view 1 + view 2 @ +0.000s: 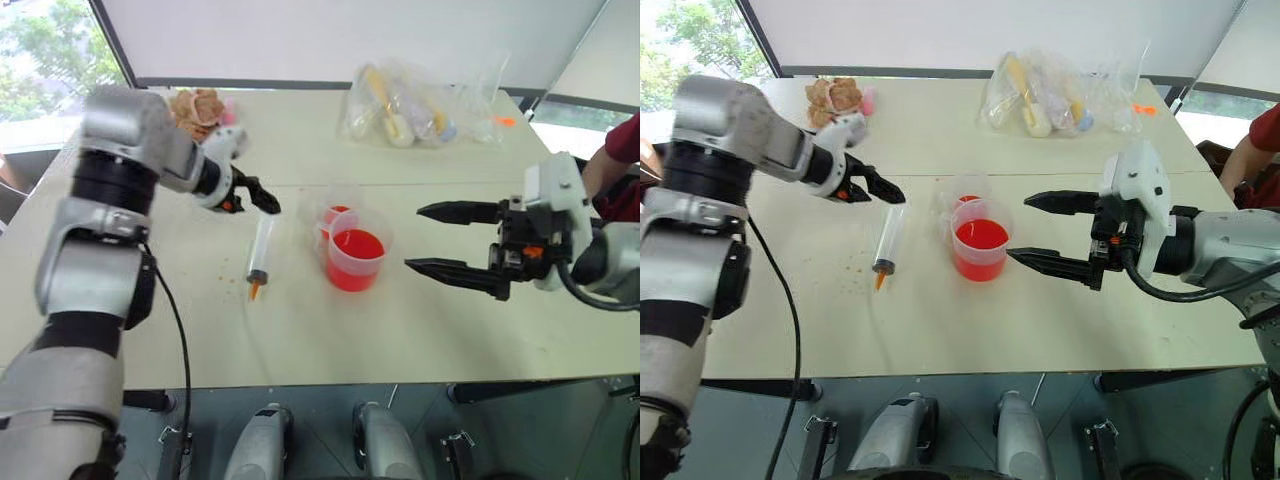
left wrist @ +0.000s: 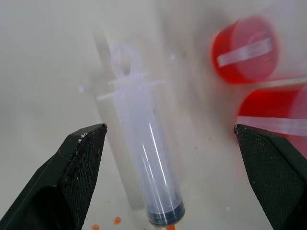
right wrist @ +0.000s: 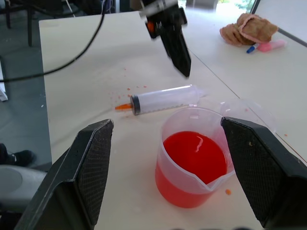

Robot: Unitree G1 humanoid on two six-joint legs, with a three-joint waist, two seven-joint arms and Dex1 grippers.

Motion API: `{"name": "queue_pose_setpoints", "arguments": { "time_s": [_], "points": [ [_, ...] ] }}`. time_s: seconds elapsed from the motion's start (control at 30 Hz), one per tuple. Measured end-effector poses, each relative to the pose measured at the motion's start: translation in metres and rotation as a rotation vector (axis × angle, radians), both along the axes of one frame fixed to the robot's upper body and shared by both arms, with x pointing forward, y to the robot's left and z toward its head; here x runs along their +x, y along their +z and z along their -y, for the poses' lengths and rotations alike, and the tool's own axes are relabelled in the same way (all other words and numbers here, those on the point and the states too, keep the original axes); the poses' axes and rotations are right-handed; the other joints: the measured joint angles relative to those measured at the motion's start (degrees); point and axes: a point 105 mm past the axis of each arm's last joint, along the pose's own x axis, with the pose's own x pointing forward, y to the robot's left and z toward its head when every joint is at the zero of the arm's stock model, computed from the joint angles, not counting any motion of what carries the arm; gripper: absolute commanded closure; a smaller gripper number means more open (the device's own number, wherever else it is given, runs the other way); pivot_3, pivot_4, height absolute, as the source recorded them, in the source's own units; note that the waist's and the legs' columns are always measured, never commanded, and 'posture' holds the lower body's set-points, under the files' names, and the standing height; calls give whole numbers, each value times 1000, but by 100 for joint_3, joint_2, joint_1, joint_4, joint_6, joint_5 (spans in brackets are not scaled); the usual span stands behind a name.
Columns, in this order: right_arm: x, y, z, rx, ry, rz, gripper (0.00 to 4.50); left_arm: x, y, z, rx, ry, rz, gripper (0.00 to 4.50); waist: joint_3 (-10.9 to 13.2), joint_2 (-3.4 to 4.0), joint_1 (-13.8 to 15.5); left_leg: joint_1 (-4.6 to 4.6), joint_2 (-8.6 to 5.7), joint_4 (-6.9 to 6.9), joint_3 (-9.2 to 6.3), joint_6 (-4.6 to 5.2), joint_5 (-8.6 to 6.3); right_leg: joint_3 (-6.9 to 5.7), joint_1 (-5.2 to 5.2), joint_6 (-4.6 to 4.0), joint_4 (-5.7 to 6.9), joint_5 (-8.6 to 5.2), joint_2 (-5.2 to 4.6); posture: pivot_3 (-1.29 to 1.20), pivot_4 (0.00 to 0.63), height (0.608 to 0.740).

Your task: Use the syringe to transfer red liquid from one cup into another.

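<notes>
Right, syringe lies flat on table, just left of big cup w/ red liquid; small cup behind. Left gripper above it, fingers apart, empty. Right gripper part open beside big cup.

The left arm's black two-fingered tool angles downward, its fingers spread wide and holding nothing. The right arm's black two-fingered tool points roughly level toward the left, fingers parted, empty.

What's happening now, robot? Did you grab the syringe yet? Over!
Left gripper open above the syringe, not holding. Right gripper open, empty, beside the larger cup. Syringe flat on the table. Nothing blocking it.
</notes>
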Motion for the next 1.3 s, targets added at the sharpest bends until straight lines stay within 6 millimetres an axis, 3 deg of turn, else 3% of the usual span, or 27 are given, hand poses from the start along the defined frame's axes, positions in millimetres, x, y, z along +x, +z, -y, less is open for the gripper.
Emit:
{"name": "queue_pose_setpoints", "arguments": {
  "time_s": [0.2,0.37,0.47,0.67,0.7,0.97,1.07,1.13,1.2,1.3],
  "points": [
    [-2,-15,2,4,-57,-28,742,11,-22,0,69,10,-16,52,0,0,6,-3,3,5,-2,0,0,1,-2,-2,4,-1,-2,0,150,737],
    [-2,-23,4,28,-101,-36,742,14,-51,16,55,-17,-59,52,0,0,68,-4,2,10,-5,0,0,4,-2,-1,3,0,-5,0,150,737],
    [-2,-24,6,43,-120,-31,742,19,-54,20,40,-8,-35,52,-4,6,117,10,2,10,-3,0,0,5,10,-1,4,0,-6,0,150,737],
    [-3,-26,6,47,-125,-37,742,23,-59,20,37,22,-17,2834,-5,5,126,20,2,21,-5,0,0,5,26,0,3,0,-7,0,150,737],
    [-3,-26,6,48,-125,-37,742,23,-60,22,37,19,-19,3048,-5,5,123,20,2,22,-5,0,0,5,27,0,3,0,-7,0,150,737],
    [-3,-32,9,42,-148,-54,742,13,-58,18,-91,21,-80,3079,-4,4,98,21,1,17,-1,0,0,5,23,1,9,1,-7,0,150,737],
    [-1,-34,13,70,-188,-68,742,15,-33,5,-257,1,-2,3079,4,-2,66,1,7,15,-6,-3,1,6,-6,-2,20,3,-5,0,150,737],
    [0,-24,16,106,-213,-41,742,22,18,6,-395,-66,232,3079,5,-1,96,-5,8,17,-11,-6,2,6,-10,-4,19,4,-9,0,150,737],
    [2,-12,23,129,-251,8,742,17,80,7,-465,-171,558,3079,4,0,113,-8,2,15,-10,-9,2,6,-10,-4,12,5,-24,0,150,737],
    [10,1,32,157,-307,62,742,-3,124,8,-523,-266,805,3079,-5,13,117,2,-8,12,-2,-9,1,11,-1,-4,8,5,-33,0,150,737]
  ]
}}
